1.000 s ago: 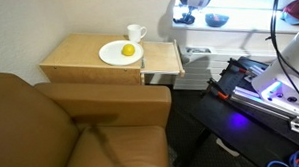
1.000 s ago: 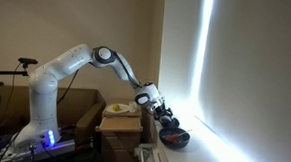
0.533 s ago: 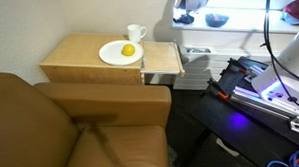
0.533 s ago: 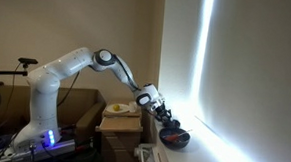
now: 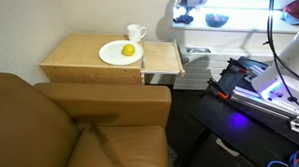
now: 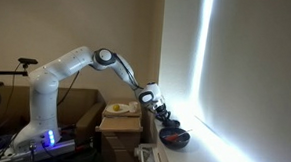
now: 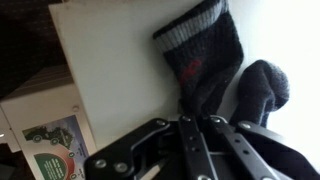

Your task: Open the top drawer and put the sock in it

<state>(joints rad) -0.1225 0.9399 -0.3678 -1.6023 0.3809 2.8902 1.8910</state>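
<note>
Wrist view only one showing sock (image 7: 200,55) up close: dark, grey cuff, gripper (image 7: 195,122) fingers squeezed onto its lower end, pinching it. In an exterior view, top drawer (image 5: 161,56) sticks out of cabinet (image 5: 79,58), open. Arm (image 6: 87,58) stretched past cabinet, wrist tilted down, sock well clear of cabinet.

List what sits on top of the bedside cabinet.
A white plate holding a yellow fruit, and a white mug next to the plate. The cabinet top under the plate and the mug's inside are hidden.
</note>
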